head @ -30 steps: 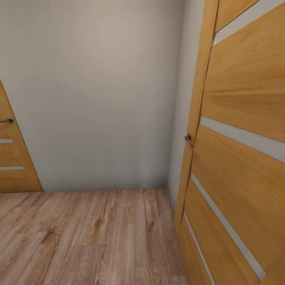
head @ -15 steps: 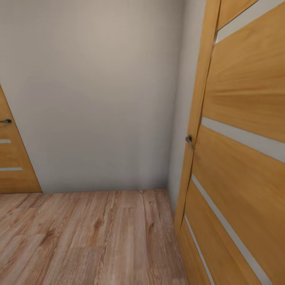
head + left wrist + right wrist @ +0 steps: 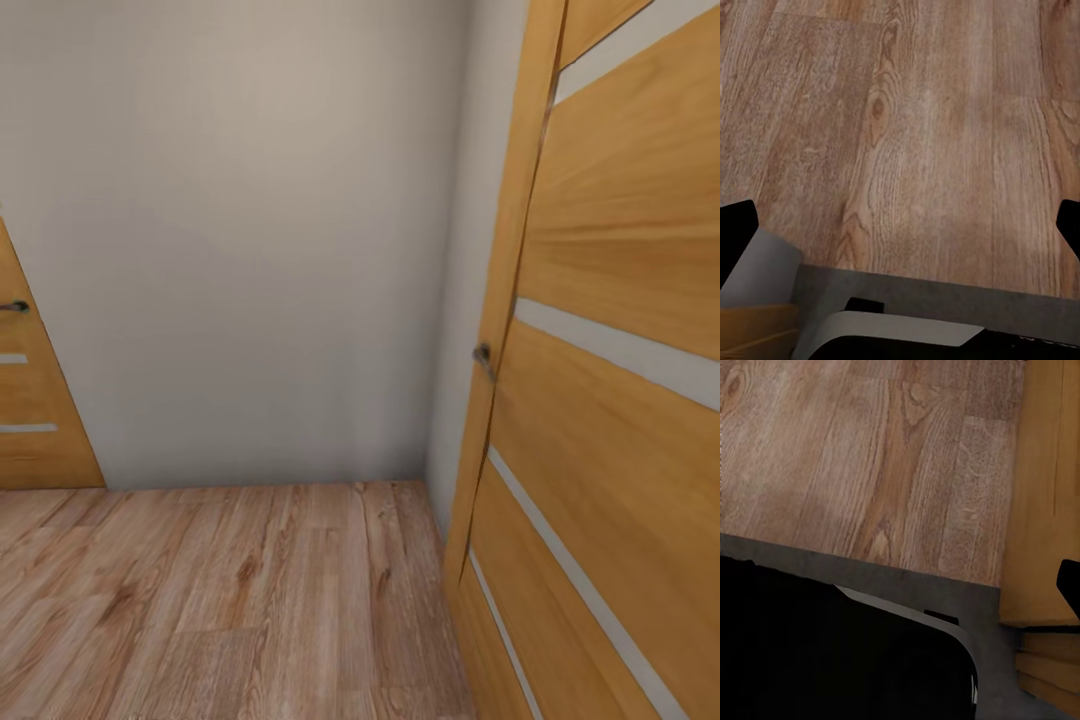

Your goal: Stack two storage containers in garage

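Setting: corner of a room w/ plain beige wall [image 3: 240, 240] meeting wood plank floor [image 3: 230, 600], seen from head cam.
Right side: light wooden door [image 3: 620, 400] w/ pale horizontal strips, standing close to the camera, edge-on; small dark metal handle [image 3: 483, 357] on its far edge.
Left side: second wooden door [image 3: 30, 400], same style, against the wall at the frame's edge; dark handle [image 3: 14, 306] partly visible.
Left wrist cam: looks down on plank floor; black fingertips [image 3: 736, 232] of left gripper [image 3: 900, 225] at opposite edges of frame, so jaws stand wide apart, nothing between them. Grey and white robot body parts [image 3: 892, 330] below, plus a sliver of orange-brown wood.
Right wrist cam: plank floor, w/ bottom of the wooden door alongside it; large dark robot part [image 3: 832, 645] in the foreground. Just one black fingertip [image 3: 1069, 581] of right gripper at frame edge; cannot tell how its jaws stand.
Bins: the two orange-red containers not in any frame; where they are cannot be told. Floor here is light wood plank.
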